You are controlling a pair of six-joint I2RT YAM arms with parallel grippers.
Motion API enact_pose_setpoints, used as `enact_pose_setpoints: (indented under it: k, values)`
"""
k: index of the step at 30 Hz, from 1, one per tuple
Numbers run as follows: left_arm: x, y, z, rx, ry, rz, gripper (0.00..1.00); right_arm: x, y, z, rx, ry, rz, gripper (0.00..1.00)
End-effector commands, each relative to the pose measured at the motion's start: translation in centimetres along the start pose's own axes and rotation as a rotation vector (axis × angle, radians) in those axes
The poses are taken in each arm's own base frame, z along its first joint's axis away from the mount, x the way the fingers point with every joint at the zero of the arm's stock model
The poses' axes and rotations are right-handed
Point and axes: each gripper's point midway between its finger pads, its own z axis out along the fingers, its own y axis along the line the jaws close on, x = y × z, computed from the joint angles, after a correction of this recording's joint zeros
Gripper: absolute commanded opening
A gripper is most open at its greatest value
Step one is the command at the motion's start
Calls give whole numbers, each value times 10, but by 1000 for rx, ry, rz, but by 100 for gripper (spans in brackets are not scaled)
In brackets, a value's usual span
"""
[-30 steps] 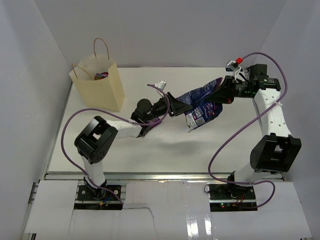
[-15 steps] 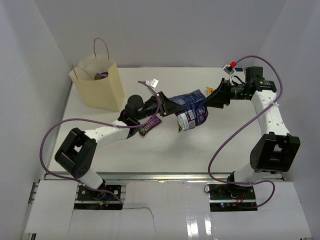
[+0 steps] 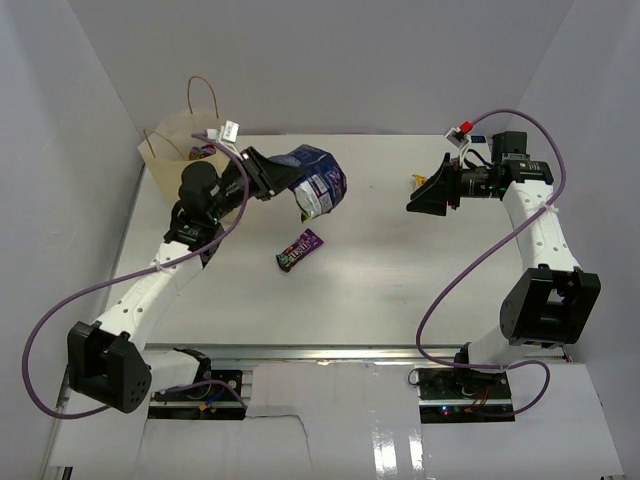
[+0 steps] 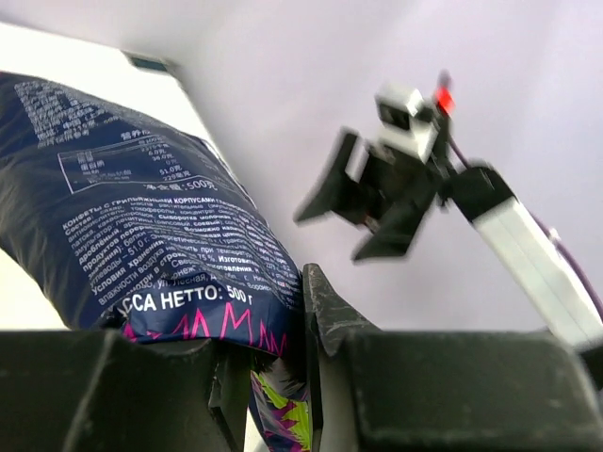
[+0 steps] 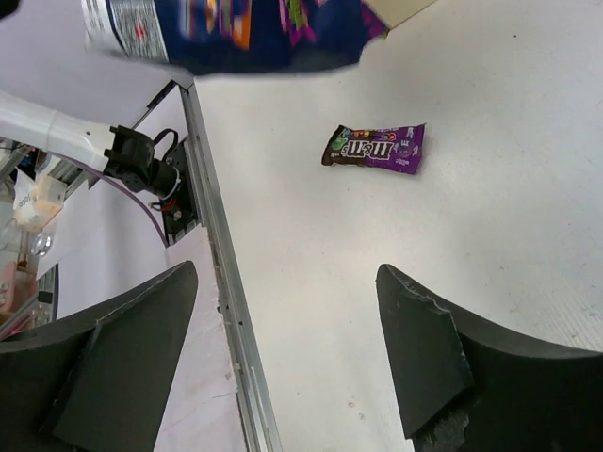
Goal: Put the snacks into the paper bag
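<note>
Jutting seemingly rightward: chip bag (image 3: pixel 316 181), left hand (image 3: pixel 268 177).

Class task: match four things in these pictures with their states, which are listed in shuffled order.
1. dark-blue chip bag
2. purple candy packet
3. paper bag
4. right gripper

A. open, holding nothing
B. standing upright at the far left corner of the table
C. lying flat on the table
D. clamped in the left gripper, off the table

Pairs: 1-D, 2-C, 3-B, 4-A
</note>
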Motion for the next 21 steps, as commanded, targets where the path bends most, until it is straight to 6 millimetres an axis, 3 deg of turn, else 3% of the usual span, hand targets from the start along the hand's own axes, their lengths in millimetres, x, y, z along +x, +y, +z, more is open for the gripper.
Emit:
enact_pose_setpoints:
  k: [1,2,3,4,7,8,9,10,11,14,19,20,21]
  values:
    - [-103,-61,-27,-23,-269,197,0,-7,2,-2,20,-8,-57,83]
    - [-118,-60,-32,-73,-309,208,0,-6,2,-2,21,-6,-57,83]
    - [-136,-42,-42,-192,-364,201,0,-3,1,-1,27,-3,-53,83]
    - [-157,-53,-48,-215,-415,251,0,-1,0,-2,31,-2,-49,83]
    - [-190,-32,-66,-376,-511,239,0,3,-3,-1,40,2,-48,83]
    - [-205,-41,-71,-380,-551,251,0,6,-5,-1,41,4,-42,83]
    - [-215,-36,-77,-412,-573,251,0,8,-6,-1,44,7,-39,83]
    - [-220,-28,-76,-434,-578,246,0,8,-6,0,44,8,-39,83]
    - [-231,-37,-78,-429,-600,254,0,11,-8,0,47,10,-32,83]
    - [-257,-20,-90,-516,-663,256,0,16,-9,1,47,14,-21,83]
    - [-283,12,-100,-596,-687,248,0,22,-10,1,47,16,-15,83]
    - [-293,31,-107,-635,-701,235,0,23,-10,1,47,17,-12,83]
    - [-298,33,-107,-633,-705,234,0,25,-10,1,46,18,-8,83]
